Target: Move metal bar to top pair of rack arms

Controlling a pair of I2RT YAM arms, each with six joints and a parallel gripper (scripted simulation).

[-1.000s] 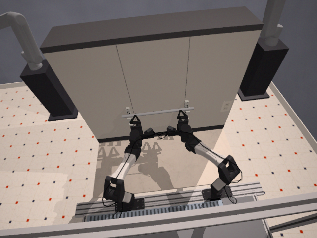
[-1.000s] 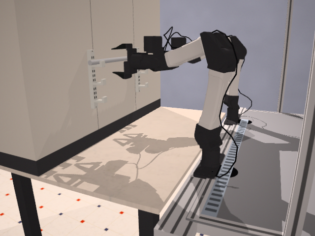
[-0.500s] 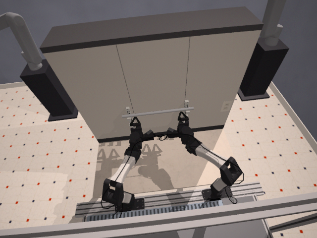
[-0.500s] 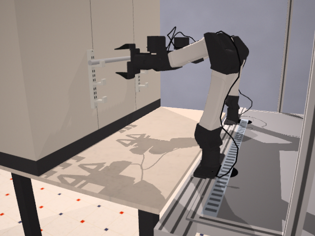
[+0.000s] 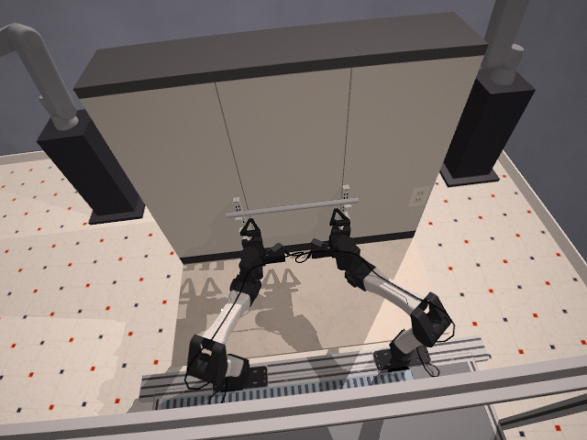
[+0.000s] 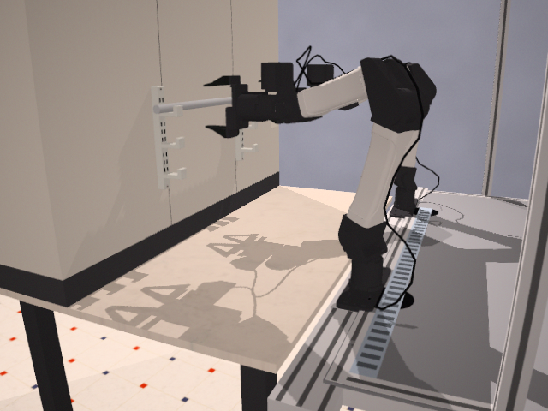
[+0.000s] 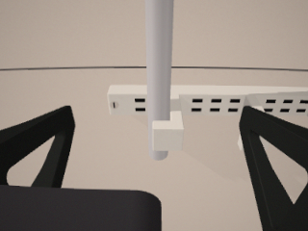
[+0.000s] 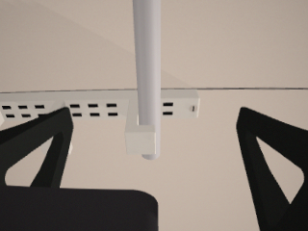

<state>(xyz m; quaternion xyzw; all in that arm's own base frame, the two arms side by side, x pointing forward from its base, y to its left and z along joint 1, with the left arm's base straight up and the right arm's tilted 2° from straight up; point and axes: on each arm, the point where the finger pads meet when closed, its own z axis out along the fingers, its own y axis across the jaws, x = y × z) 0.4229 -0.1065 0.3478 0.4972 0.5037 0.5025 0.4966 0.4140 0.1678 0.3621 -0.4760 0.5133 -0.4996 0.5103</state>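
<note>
The metal bar (image 5: 291, 207) (image 6: 194, 104) (image 7: 160, 48) (image 8: 147, 48) lies level across the top pair of arms of the wall rack (image 5: 238, 204) (image 6: 155, 137). In the wrist views it sits behind the lip of the top left rack arm (image 7: 167, 136) and the top right rack arm (image 8: 141, 140), its ends sticking out a little past both. My left gripper (image 5: 249, 225) (image 6: 205, 106) is open, back from the bar's left end. My right gripper (image 5: 338, 217) is open, back from its right end. Neither gripper touches the bar. In the exterior view the right gripper is mostly hidden.
Two lower pairs of rack arms, with a middle arm (image 6: 172, 144) and a bottom arm (image 6: 175, 174) on the near upright, stick out below the bar. The wall panel (image 5: 293, 132) stands behind, with an outlet (image 5: 418, 195) at its right. The table (image 6: 288, 221) lies below.
</note>
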